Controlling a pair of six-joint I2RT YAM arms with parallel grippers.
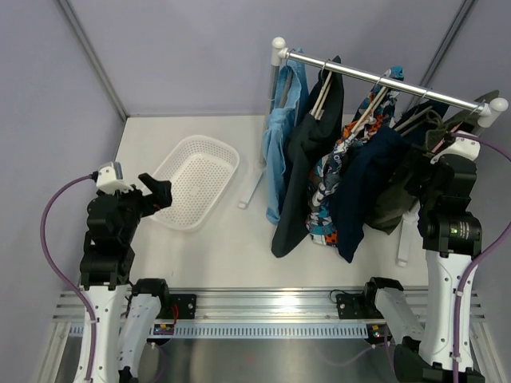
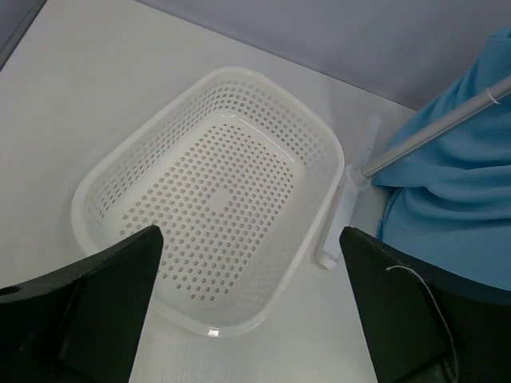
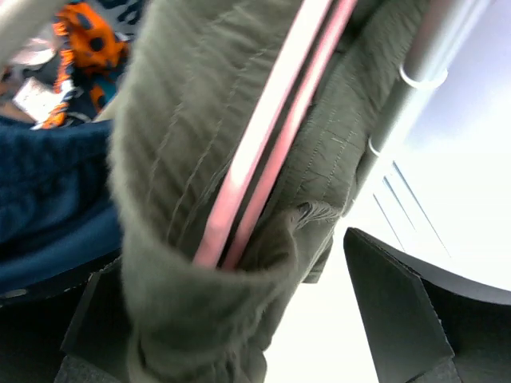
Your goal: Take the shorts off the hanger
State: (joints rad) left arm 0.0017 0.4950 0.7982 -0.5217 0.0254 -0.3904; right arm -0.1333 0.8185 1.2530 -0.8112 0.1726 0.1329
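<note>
Nothing was off the rail (image 1: pixel 359 73); left gripper (image 2: pixel 249 263) jaws gaped over the basket (image 2: pixel 239 73), right gripper (image 3: pixel 239 303) jaws apparently open around olive shorts (image 3: pixel 192 120).

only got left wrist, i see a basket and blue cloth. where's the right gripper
observer: The right gripper is up at the right end of the rail, open around olive shorts.
operator: are those on a hanger
observer: Yes, a pink hanger shows in their fold, between the fingers.
</note>
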